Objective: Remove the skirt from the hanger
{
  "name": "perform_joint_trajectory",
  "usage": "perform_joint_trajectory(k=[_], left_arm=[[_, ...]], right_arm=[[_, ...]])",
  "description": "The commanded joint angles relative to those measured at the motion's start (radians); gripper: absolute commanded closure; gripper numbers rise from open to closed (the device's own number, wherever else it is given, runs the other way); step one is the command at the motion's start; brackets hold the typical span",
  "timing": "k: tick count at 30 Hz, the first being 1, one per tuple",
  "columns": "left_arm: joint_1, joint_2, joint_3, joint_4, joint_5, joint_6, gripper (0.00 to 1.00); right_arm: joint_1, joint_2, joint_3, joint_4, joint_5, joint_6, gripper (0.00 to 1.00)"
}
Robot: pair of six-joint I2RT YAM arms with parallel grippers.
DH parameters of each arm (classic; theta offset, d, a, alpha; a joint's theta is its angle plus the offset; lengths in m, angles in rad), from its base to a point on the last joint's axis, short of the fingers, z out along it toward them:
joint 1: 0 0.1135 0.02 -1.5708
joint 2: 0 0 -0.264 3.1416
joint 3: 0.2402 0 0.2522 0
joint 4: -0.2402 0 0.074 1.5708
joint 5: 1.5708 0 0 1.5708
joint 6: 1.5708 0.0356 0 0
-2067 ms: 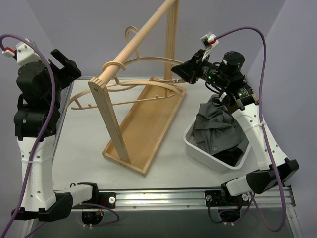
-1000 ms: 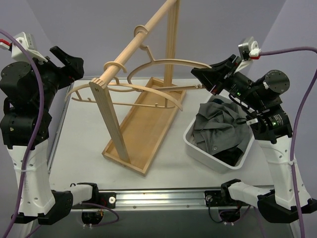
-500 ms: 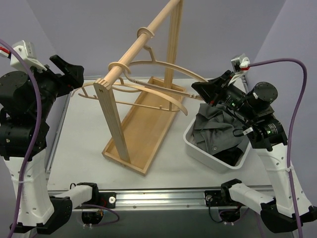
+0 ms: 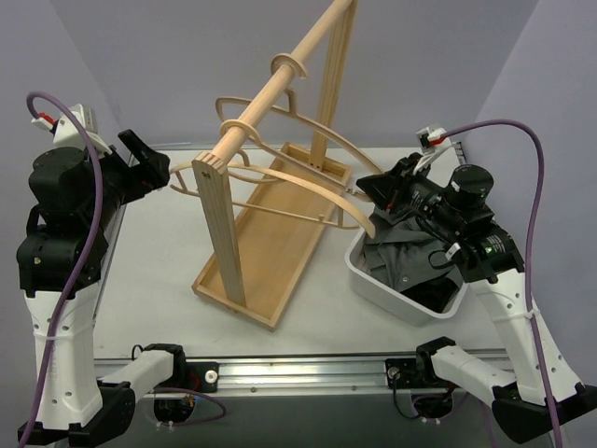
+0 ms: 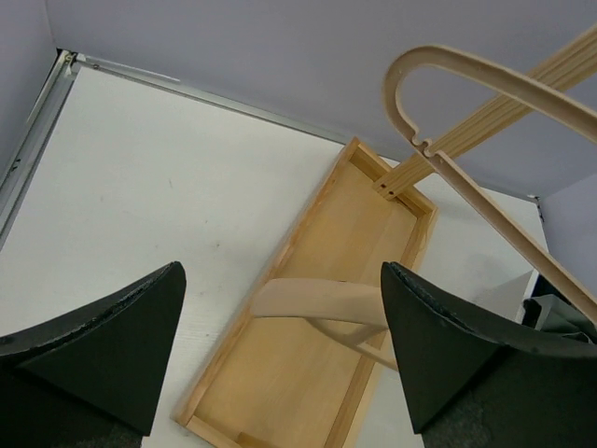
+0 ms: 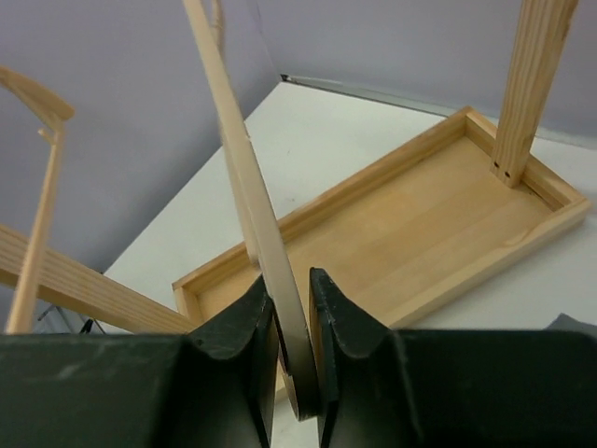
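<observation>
White table [image 4: 159, 271] under lavender walls carries a wooden garment rack [image 4: 266, 238]. At its right the grey skirt [image 4: 406, 254] lies crumpled in a white bin [image 4: 371, 278], already off the wooden hanger [image 4: 312, 182]. My right gripper [image 6: 291, 313] pinches that hanger's thin arm, fingers closed flat on the wood, while my left gripper [image 5: 280, 280] stands wide apart with nothing in it, near the left side of the rack. I judge the skirt soft, light and limp, best pinched at a raised fold or the waistband, and I can read no brand, label or writing anywhere.
</observation>
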Motion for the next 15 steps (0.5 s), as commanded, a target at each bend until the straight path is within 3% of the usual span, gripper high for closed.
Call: perform_joint_trajectory(k=[1,4,7,8,10,12,14,15], left_arm=[[0.005,-0.034,-0.014,-0.018,-0.029,0.023,0.06],[0.005,-0.047,-0.037,-0.027,-0.026,0.021,0.06],[0.005,-0.06,-0.071,-0.03,-0.029,0.02,0.06],[0.005,-0.06,-0.076,-0.033,-0.029,0.02,0.06],[0.005,-0.059,-0.077,-0.044,-0.023,0.02,0.06],[0.005,-0.057,-0.077,-0.05,-0.017,0.02,0.06],[0.005,-0.059,-0.077,-0.053,-0.017,0.015,0.06],[0.005,-0.06,-0.076,-0.053,-0.017,0.015,0.06]], right_arm=[[-0.008,-0.01,-0.059,-0.174,0.133,0.011,0.87],[-0.006,-0.022,-0.092,-0.199,0.162,0.005,0.75],[-0.006,-0.025,-0.106,-0.225,0.196,-0.009,0.52],[-0.008,-0.025,-0.104,-0.231,0.208,-0.012,0.39],[-0.006,-0.02,-0.093,-0.245,0.216,-0.025,0.22],[-0.006,-0.017,-0.087,-0.235,0.222,-0.027,0.14],[-0.008,-0.013,-0.073,-0.237,0.227,-0.03,0.0],[-0.008,-0.01,-0.066,-0.237,0.233,-0.03,0.0]])
